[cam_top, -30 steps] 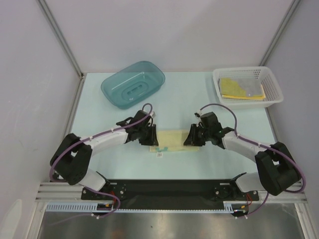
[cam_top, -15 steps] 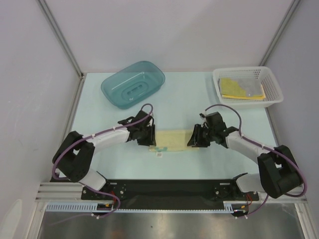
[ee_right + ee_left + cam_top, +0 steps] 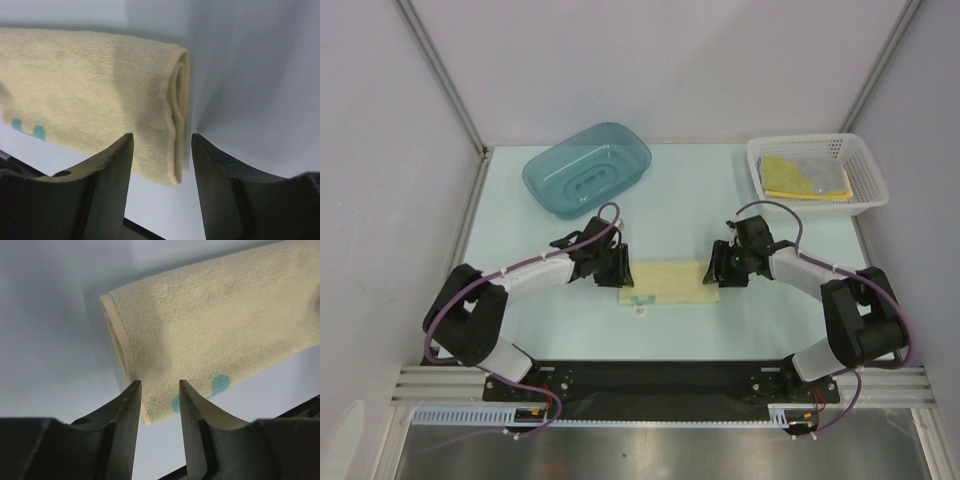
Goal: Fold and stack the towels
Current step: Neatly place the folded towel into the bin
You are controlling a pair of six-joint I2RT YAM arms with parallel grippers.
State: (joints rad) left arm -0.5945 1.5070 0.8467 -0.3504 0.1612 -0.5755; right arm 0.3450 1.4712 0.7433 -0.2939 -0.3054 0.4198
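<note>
Cream-with-teal towel (image 3: 668, 282) lies folded in a band on the desk (image 3: 690, 200). I read my left end effector (image 3: 159, 385) at its left end, parted slightly and gripping nothing; my right end effector (image 3: 162, 137) sits spread at its right end.

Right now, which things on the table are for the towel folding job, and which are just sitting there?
For the job:
- folded cream towel with teal marks, between the two arms
- yellow towels in the white mesh basket

Just lying about:
- teal tub
- the white mesh basket itself, which only holds towels
</note>
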